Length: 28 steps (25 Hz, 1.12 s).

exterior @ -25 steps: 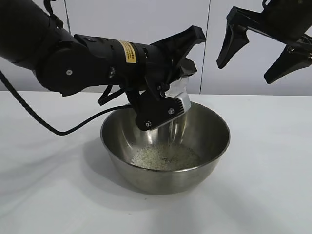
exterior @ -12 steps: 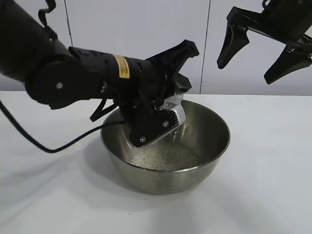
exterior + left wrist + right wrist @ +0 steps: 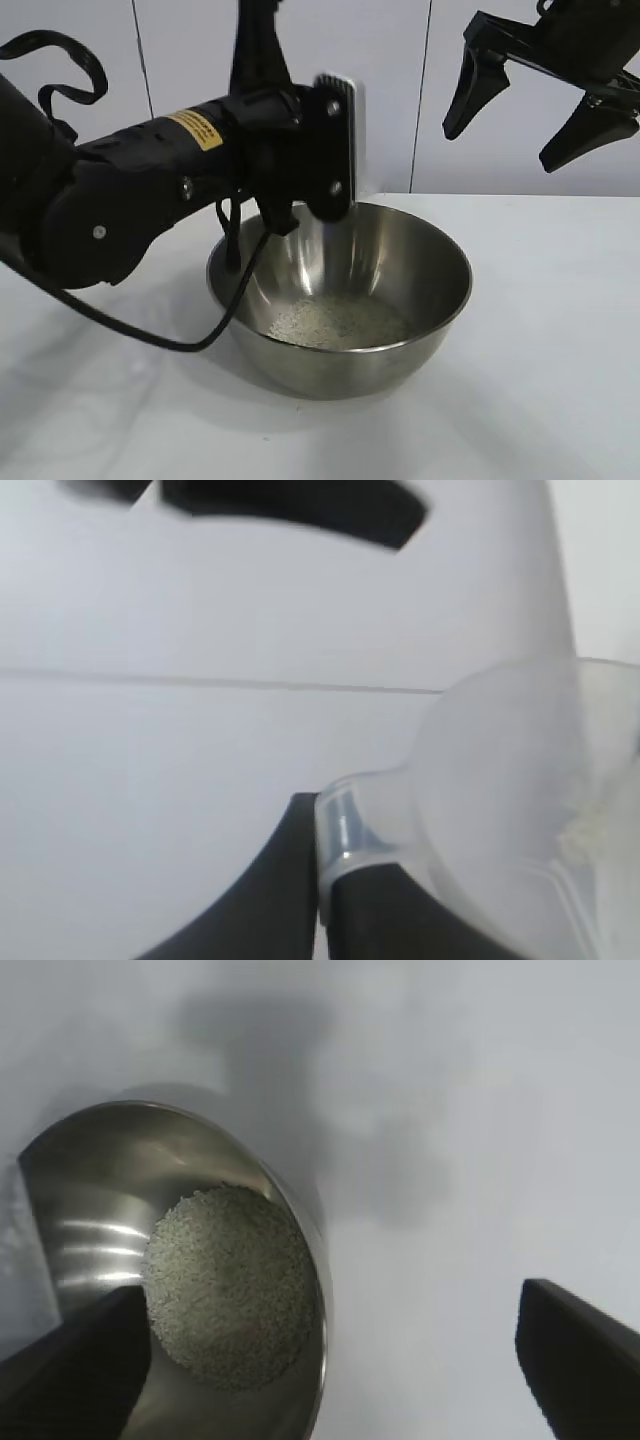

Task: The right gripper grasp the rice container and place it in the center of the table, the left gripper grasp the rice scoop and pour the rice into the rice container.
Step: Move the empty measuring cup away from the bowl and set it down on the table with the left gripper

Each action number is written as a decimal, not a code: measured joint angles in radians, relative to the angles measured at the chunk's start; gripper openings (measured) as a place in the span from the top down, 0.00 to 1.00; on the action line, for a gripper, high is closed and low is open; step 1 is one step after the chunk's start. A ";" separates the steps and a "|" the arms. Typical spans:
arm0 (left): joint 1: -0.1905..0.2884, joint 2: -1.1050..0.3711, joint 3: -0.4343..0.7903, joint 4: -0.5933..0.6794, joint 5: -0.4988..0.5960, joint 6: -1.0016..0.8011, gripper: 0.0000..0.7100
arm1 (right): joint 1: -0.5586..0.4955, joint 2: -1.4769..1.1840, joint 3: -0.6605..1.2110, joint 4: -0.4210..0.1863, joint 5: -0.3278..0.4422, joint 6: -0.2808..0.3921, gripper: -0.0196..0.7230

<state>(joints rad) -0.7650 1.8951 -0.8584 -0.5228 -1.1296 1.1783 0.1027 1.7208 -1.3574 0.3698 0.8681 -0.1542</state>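
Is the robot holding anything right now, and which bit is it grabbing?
The left gripper is shut on the rice scoop, gripping its handle. The right gripper hangs open above the rice container, holding nothing.

Rice container [image 3: 340,300] sat mid-table [image 3: 540,380], rice [image 3: 338,322] in its bottom. Left claw [image 3: 335,150] with rice scoop [image 3: 500,810] above its left rim; right claw [image 3: 540,105] up high, right.

1. Two grippers are counted: left gripper [image 3: 335,140], right gripper [image 3: 520,110].
2. One rice container [image 3: 430,300] is counted.
3. One rice scoop [image 3: 490,790] is counted.
4. One heap of rice [image 3: 335,322] is counted.
5. One table [image 3: 560,400] is counted.
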 joint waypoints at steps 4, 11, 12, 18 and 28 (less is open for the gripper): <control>0.000 -0.068 0.000 -0.110 -0.007 -0.258 1.00 | 0.000 0.000 0.000 0.000 0.000 0.000 0.05; 0.000 -0.151 0.011 -0.128 0.003 -0.561 1.00 | 0.000 0.000 0.000 0.001 0.000 0.000 0.05; 0.000 -0.162 0.021 -0.122 0.016 -0.587 1.00 | 0.000 0.000 0.000 0.001 0.000 0.000 0.05; 0.064 -0.234 0.159 0.018 0.074 -0.760 1.00 | 0.000 0.000 0.000 0.004 0.000 0.000 0.05; 0.408 -0.232 0.306 0.510 0.171 -1.008 1.00 | 0.000 0.000 0.000 0.010 -0.005 0.000 0.05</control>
<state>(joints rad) -0.3571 1.6628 -0.5529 -0.0124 -0.9589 0.1708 0.1027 1.7208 -1.3574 0.3803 0.8626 -0.1542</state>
